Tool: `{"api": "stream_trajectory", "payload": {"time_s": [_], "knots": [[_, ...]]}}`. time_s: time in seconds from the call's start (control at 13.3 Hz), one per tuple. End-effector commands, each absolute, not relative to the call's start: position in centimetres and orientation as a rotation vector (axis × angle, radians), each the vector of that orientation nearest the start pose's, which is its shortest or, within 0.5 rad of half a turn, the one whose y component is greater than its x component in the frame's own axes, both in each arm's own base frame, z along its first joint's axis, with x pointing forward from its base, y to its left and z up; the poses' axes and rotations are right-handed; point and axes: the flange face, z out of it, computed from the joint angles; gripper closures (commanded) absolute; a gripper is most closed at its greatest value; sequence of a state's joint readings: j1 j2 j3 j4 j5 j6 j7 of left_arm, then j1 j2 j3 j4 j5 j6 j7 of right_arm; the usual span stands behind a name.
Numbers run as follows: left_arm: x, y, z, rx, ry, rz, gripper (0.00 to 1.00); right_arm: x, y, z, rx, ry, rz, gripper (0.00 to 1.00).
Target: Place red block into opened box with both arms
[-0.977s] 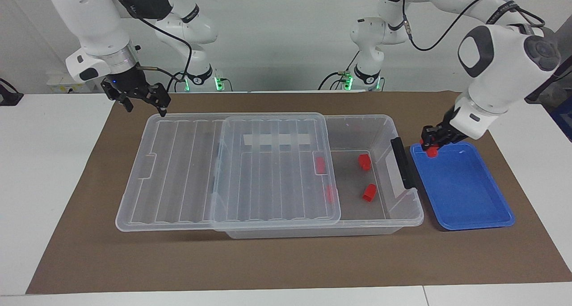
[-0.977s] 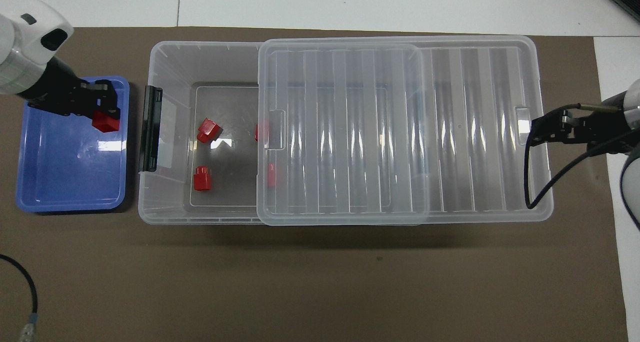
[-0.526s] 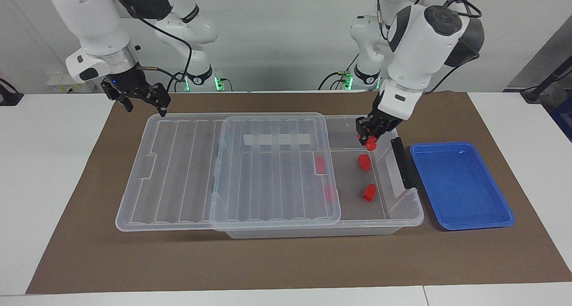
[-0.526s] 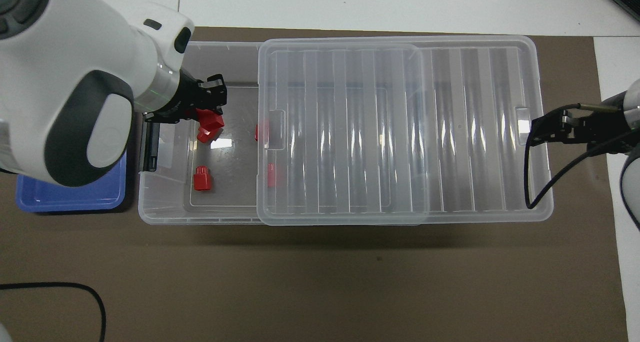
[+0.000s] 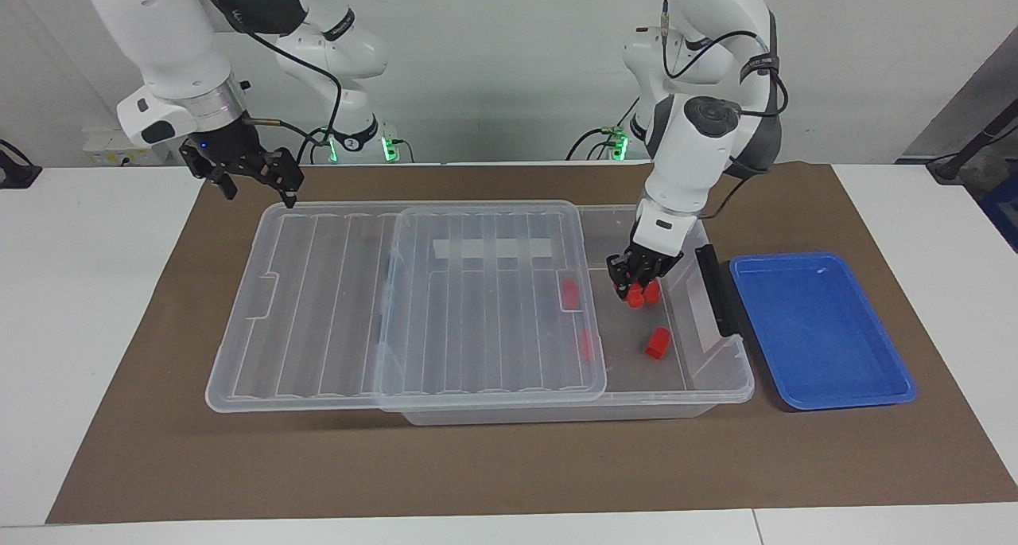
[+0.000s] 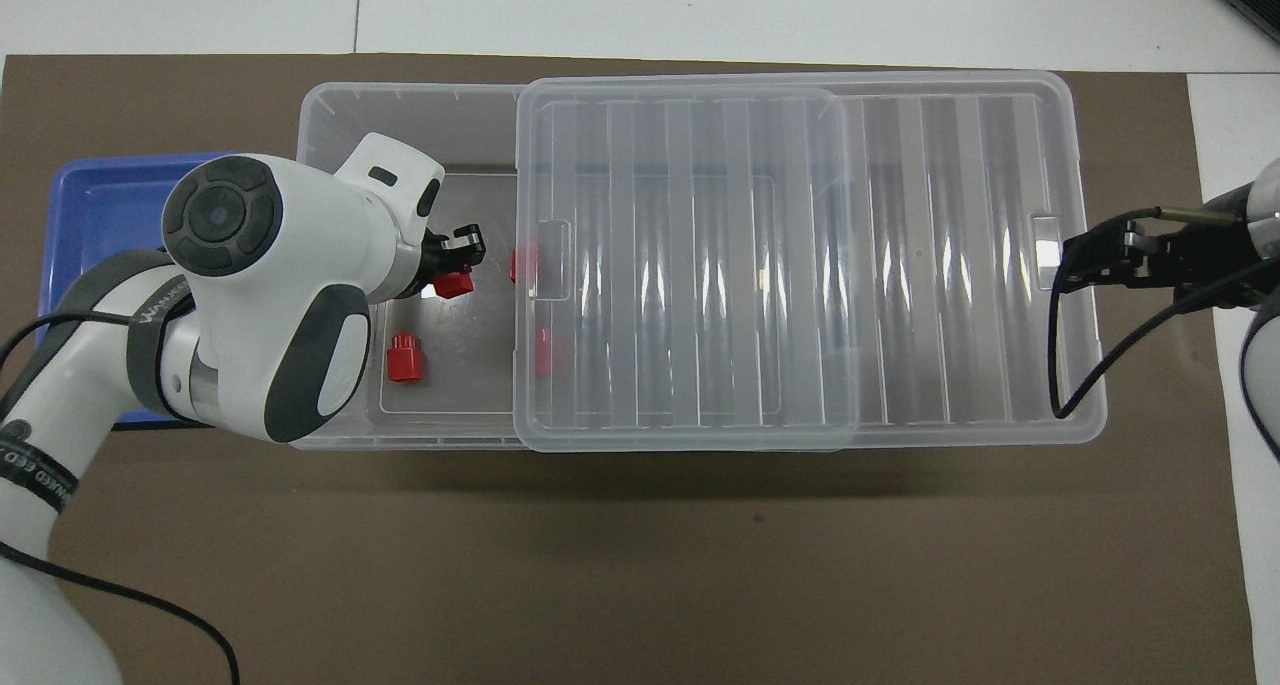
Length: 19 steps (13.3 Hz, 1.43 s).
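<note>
From across the table, the left gripper (image 5: pixel 634 284) is reaching down into the uncovered end of the box (image 5: pixel 720 390), its black fingers pinched together on a red block (image 5: pixel 635 297), a small glossy piece with a stepped shape. That block is hanging just beside a second red block (image 5: pixel 651 292); how high it is over the box floor, or whether it is touching the floor, I cannot tell. A third red block (image 5: pixel 656 343) is lying on the floor farther from the robots. Two more are showing blurred through the ribbed, see-through lid (image 5: pixel 334 306), which is sitting slid toward the right arm's end, overhanging the box. The right gripper (image 5: pixel 262 181) is waiting at the lid's end edge with its fingers spread apart, holding nothing. A shallow blue tray (image 5: pixel 827 390) with smooth rounded corners is lying beside the box's dark grey latch (image 5: pixel 716 290), all on a matte brown mat (image 5: pixel 509 465).

From overhead, the left arm's bulky white wrist is covering much of the opening; the left gripper (image 6: pixel 455 265) is poking out with the red block (image 6: pixel 454 284) in its tips. The third red block (image 6: pixel 404 357) is sitting clear. The right gripper (image 6: pixel 1075 263) is hovering at the lid's (image 6: pixel 900 265) end edge.
</note>
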<state>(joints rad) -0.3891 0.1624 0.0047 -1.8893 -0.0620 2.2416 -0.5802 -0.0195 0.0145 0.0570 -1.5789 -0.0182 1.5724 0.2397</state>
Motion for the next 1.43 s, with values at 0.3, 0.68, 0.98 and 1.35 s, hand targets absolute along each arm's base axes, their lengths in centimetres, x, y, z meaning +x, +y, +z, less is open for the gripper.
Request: {"api": "stream_trajectory", "payload": {"time_s": [0.3,0.68,0.98,1.35], "knots": [[55.5,-23.0,37.6,-3.199,-0.261,-0.42,1.0,55.2,1.8,61.3,-3.13,0.332,0.03,0.0],[56.1,-23.6,32.1,-3.175,-0.225,-0.436,1.0,55.2,1.8,61.3,-3.13,0.335,0.03,0.0],[56.2,-23.6,29.7,-3.171,-0.193,-0.47,1.0,55.2,1.3,61.3,-3.127,0.347,0.028,0.0],[56.0,-23.4,29.2,-3.143,-0.16,-0.439,1.0,55.2,1.3,61.3,-3.129,0.34,0.028,0.0]]}}
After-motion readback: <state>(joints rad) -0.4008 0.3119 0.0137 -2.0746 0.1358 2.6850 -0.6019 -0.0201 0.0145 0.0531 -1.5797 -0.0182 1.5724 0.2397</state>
